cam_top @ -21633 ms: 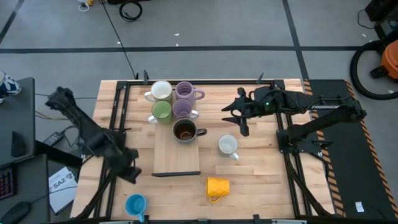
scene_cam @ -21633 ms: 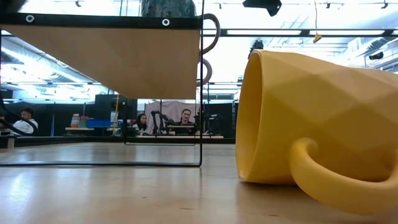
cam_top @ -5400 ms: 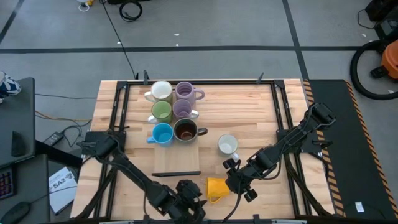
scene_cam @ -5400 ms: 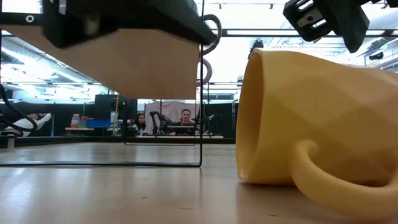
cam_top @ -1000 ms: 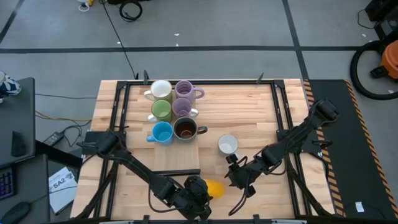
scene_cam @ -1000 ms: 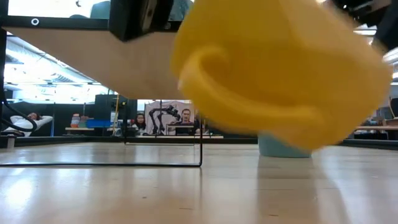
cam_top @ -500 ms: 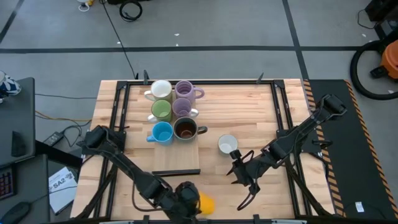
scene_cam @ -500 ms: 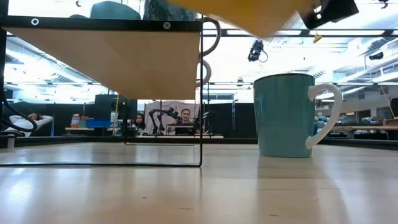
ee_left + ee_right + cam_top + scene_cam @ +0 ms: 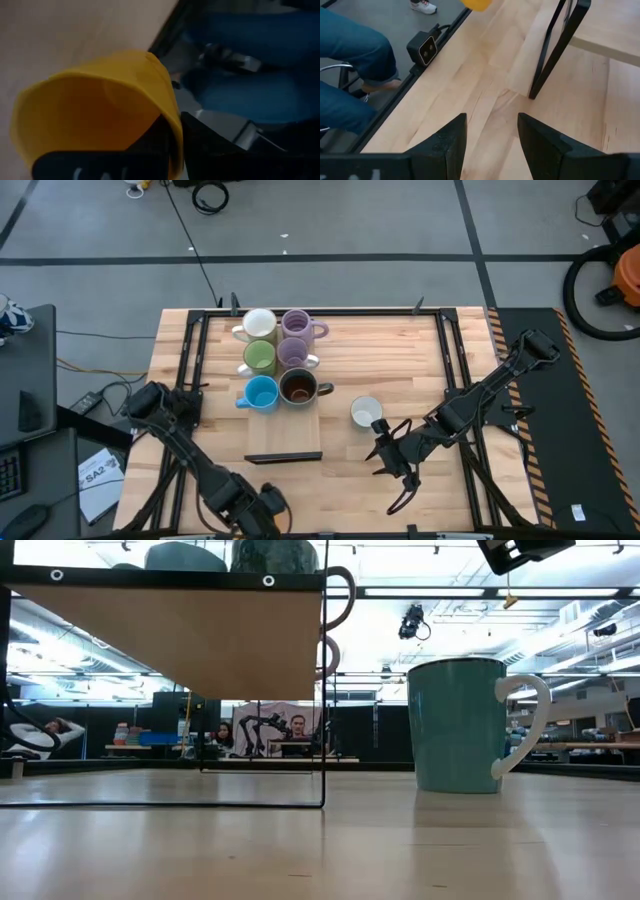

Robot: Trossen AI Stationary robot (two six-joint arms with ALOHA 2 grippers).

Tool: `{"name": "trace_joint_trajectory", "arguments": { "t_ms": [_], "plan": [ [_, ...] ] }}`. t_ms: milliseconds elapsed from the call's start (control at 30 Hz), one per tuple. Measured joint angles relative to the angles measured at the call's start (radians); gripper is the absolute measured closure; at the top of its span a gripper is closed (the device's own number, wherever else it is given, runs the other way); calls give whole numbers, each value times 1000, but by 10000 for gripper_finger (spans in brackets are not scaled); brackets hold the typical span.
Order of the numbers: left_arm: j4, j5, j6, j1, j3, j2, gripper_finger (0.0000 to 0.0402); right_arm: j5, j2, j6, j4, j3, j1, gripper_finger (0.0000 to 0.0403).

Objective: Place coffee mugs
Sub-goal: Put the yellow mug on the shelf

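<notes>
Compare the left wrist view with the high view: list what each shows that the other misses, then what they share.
Only the left wrist view clearly shows the yellow mug, clamped in the left gripper. Only the high view shows the mugs on the rack, the white mug standing alone, and the open right gripper beside it. Both show the wooden table and the left arm at its near edge.

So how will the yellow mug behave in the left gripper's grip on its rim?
The yellow mug looks rigid and glazed, so probably slippery. The left gripper pinches only its rim, so it may swing or slip. Likely ceramic: a drop could chip it.
</notes>
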Motion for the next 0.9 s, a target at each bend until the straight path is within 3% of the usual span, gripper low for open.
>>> {"name": "trace_joint_trajectory", "arguments": {
  "t_ms": [400, 900],
  "plan": [
    [-303, -15, -74, -17, 0, 0, 366, 1, 1, 0, 0, 0, 0, 222],
    [-356, -76, -55, -15, -3, 15, 365, 1, 2, 0, 0, 0, 0, 222]
  ]
}}
